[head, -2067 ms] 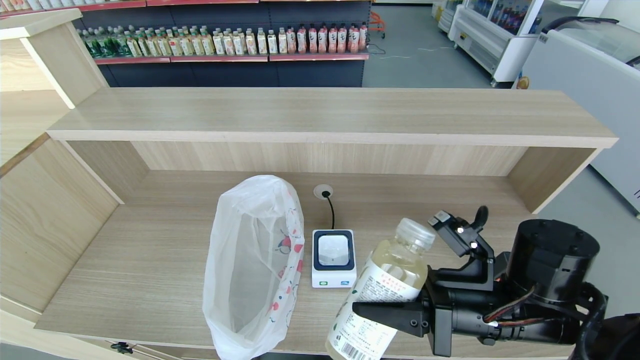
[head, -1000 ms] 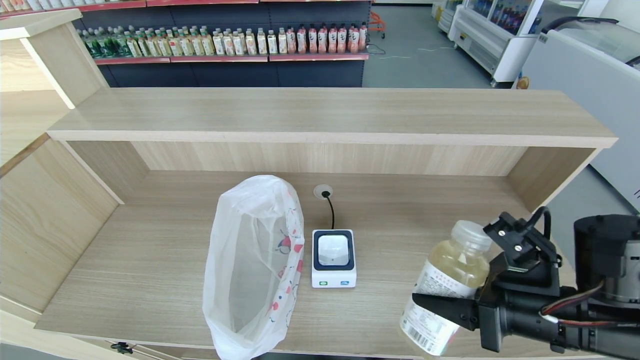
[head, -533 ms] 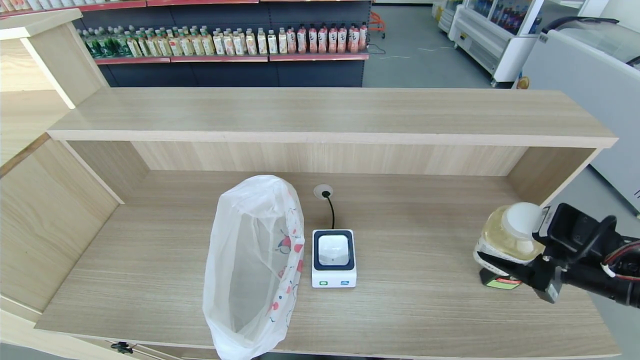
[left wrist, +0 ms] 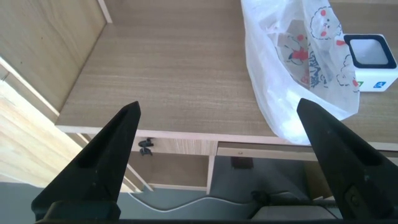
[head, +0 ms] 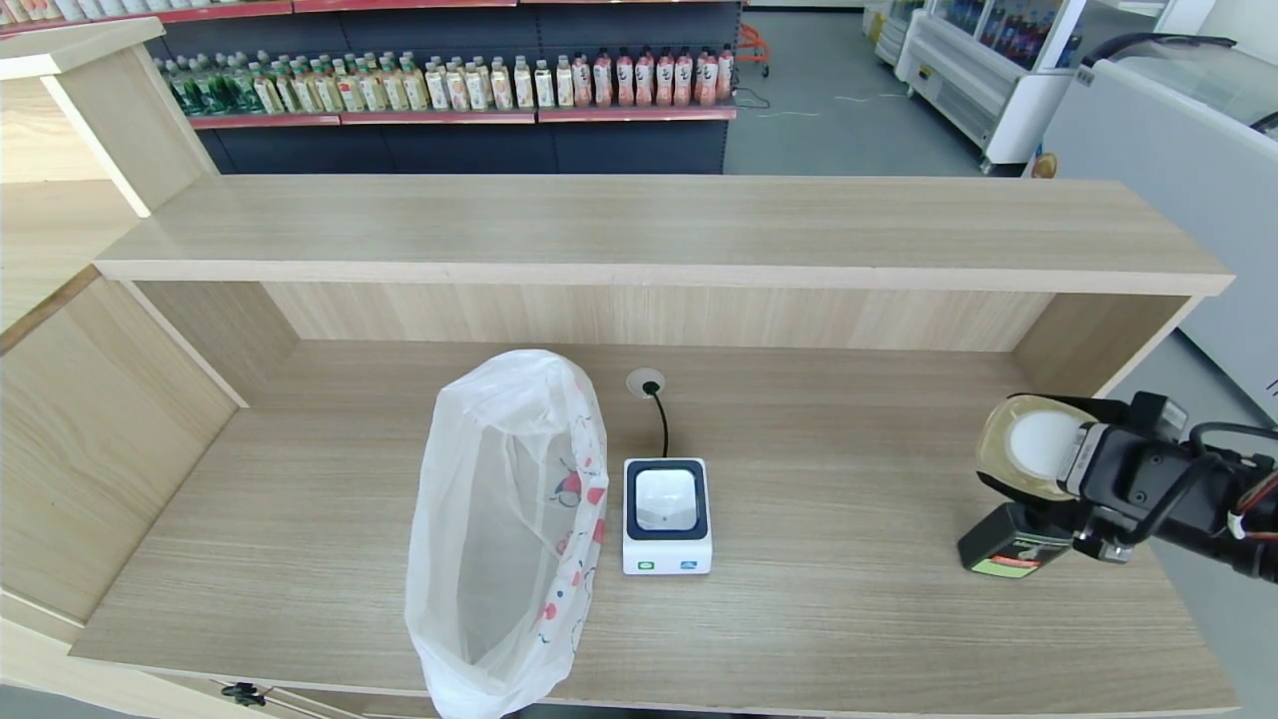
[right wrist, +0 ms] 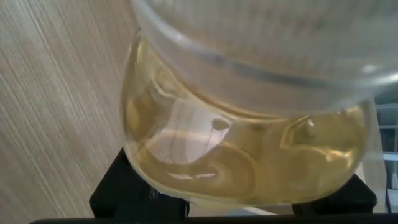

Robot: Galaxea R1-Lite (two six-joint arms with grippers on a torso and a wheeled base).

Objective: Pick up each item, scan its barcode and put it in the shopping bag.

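Bottle (head: 1038, 439) of pale drink sits clamped in my right claw (head: 1023, 469) at the counter's (head: 849, 619) far right, beside a small dark box (head: 1008, 551); my left claw (left wrist: 219, 106) hangs spread; the shopping bag (head: 459, 519) looks empty, so I judge neither item bagged yet.

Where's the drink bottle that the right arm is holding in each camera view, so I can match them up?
Head view: bottle at the right end of the counter, cap facing up at the camera, held in the right gripper.
Right wrist view: bottle close up, yellow liquid below its cap.
Left wrist view: aimed at the shopping bag and scanner.
Shared landmark: the wooden counter.
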